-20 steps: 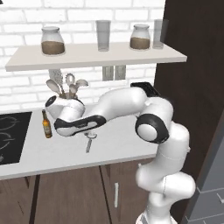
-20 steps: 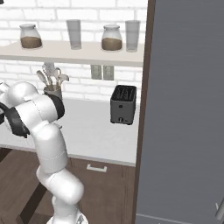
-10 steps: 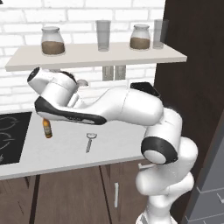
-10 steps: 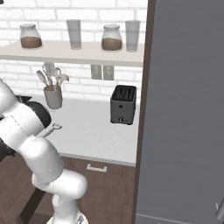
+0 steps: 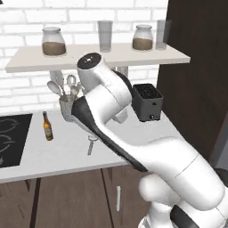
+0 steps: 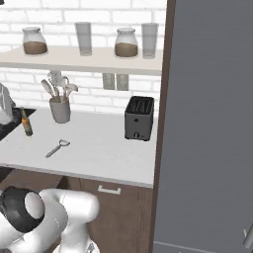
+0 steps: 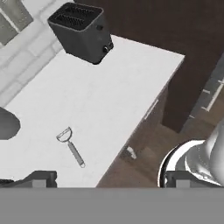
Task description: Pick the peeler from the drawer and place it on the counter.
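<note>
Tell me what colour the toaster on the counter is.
The toaster is dark grey, nearly black; the right base view shows it best, standing on the pale counter.

Kitchen: counter [image 6: 99,153], toaster [image 6: 138,118], hob [image 5: 11,138], jars on shelf [image 6: 74,57].

The robot arm [image 5: 147,147] is made of thick, rounded, glossy white shells, smooth like moulded plastic. A black band curves along one link, marking the seam between white segments. One joint ends in a flat, round, dark grey cap [image 5: 89,60]. Near the bottom, another joint [image 6: 17,210] shows a dark grey-black ring set into the white casing. No cables, screws or markings can be made out.
</note>
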Motion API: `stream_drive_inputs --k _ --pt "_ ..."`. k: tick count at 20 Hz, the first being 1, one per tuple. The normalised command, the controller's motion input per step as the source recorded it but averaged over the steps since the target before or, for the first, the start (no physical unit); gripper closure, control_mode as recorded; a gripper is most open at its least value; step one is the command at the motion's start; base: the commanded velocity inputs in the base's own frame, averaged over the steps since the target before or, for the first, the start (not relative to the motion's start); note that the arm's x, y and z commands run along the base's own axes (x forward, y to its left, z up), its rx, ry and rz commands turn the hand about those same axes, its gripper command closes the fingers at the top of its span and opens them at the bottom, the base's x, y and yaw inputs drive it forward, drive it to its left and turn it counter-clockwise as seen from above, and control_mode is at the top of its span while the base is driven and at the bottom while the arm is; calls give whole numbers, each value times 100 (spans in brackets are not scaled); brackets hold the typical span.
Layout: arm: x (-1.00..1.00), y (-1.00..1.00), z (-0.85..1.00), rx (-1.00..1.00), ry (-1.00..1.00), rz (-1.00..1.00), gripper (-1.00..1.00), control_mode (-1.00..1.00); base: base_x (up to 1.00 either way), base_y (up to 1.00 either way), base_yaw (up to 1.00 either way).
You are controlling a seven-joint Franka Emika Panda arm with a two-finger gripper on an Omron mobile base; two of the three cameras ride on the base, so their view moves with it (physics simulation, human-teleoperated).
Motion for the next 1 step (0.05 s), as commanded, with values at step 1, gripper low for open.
stream_drive_inputs --k 1 --pt "-100 -100 3 25 -44 0 -100 -100 0 0 0"
